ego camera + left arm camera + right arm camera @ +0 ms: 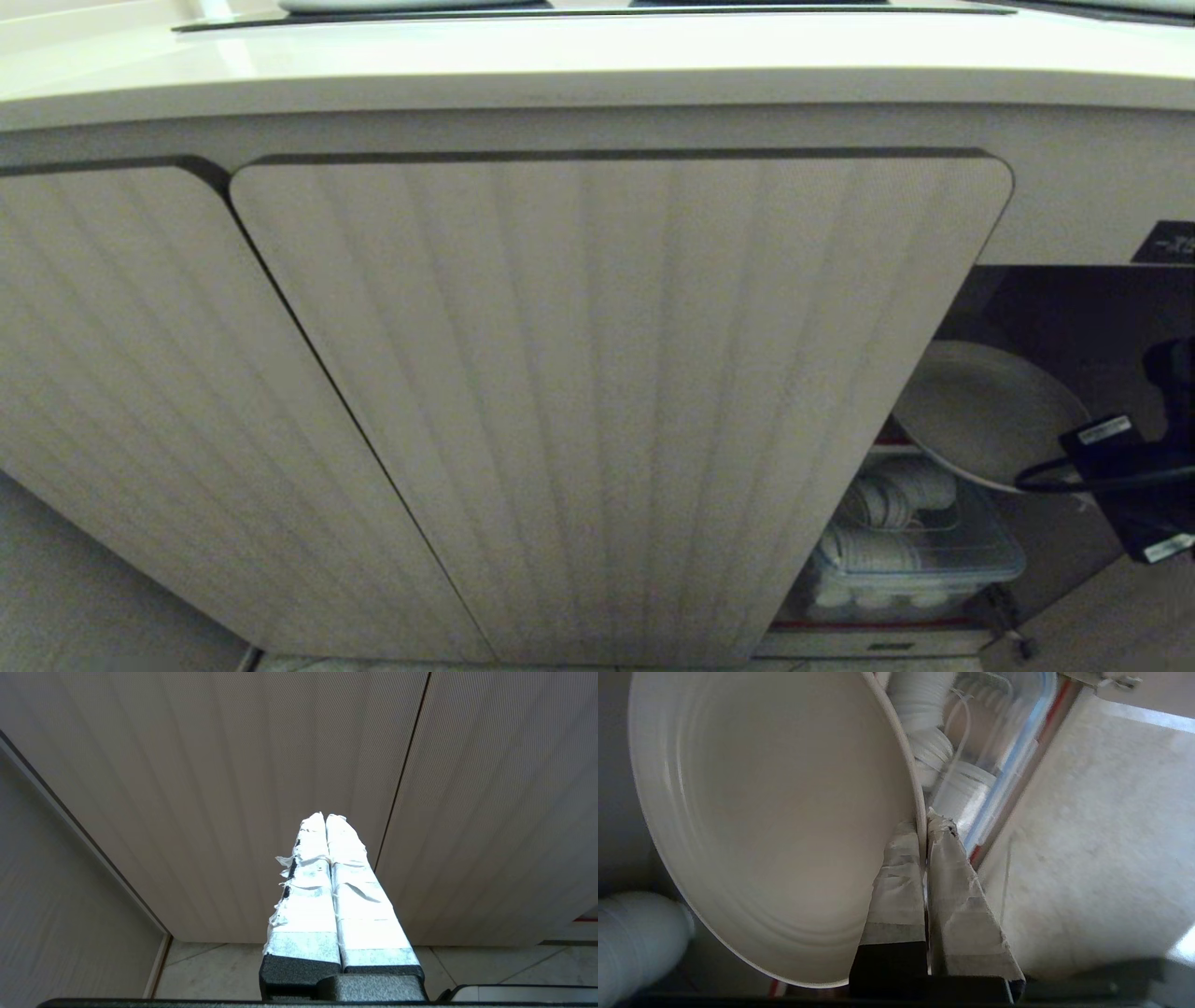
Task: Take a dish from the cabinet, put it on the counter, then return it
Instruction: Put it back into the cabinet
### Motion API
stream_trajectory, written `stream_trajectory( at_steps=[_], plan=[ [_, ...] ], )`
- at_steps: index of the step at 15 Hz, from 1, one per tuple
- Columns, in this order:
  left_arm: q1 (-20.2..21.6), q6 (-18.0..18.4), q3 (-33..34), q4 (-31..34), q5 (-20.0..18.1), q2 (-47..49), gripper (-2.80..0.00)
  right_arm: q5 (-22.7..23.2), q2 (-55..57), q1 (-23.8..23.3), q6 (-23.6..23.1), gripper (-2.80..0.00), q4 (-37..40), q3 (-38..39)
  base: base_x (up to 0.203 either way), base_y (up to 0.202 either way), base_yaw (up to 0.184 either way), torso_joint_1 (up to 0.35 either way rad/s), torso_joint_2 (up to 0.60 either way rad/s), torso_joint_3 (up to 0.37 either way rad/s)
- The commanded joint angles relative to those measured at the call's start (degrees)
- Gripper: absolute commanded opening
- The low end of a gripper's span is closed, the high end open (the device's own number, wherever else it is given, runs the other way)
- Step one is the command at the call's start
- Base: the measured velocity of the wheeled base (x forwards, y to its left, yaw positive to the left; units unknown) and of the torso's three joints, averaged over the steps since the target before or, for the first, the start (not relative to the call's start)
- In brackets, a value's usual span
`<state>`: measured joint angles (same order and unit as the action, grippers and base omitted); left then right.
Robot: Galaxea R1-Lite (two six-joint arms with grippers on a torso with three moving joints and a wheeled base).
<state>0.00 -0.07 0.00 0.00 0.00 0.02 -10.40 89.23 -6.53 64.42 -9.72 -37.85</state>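
Your right gripper (924,826) pinches the dish (770,826) by its rim, held tilted inside the open cabinet (616,401). Beyond it, a clear bin (920,565) holds white crockery, partly hidden. Your left gripper (325,817) is pressed together.

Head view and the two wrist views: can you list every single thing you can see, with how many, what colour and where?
dish: one, off-white, tilted in the open cabinet, rim pinched by the right gripper
cabinet doors: two, beige ribbed, under the counter
counter: one, cream, along the top of the head view
cooktop: one black strip, set into the counter
label: one, black with white characters, above the opening
clear box: one, on the lower shelf, white stacks inside
shelf edges: two, red-striped, one above and one below the box
floor: pale tiles, below the doors
left gripper: one, white-taped, shut, facing the doors
right gripper: one, taped, shut on the dish rim
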Motion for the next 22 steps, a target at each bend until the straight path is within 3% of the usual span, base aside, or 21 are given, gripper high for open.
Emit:
stream_trajectory(
  at_steps=[1,22],
  plan=[
    [0.0,0.0,0.0,0.0,0.0,0.0,-2.80,-0.1,1.9,-0.4,0.4,-2.80,-0.2,-1.1,0.000,0.000,0.000,0.000,0.00,0.000],
    [0.0,0.0,0.0,0.0,0.0,0.0,-2.80,0.4,13.1,-0.3,1.1,-2.80,-8.4,-8.6,0.000,0.000,0.000,0.000,0.00,0.000]
  ],
)
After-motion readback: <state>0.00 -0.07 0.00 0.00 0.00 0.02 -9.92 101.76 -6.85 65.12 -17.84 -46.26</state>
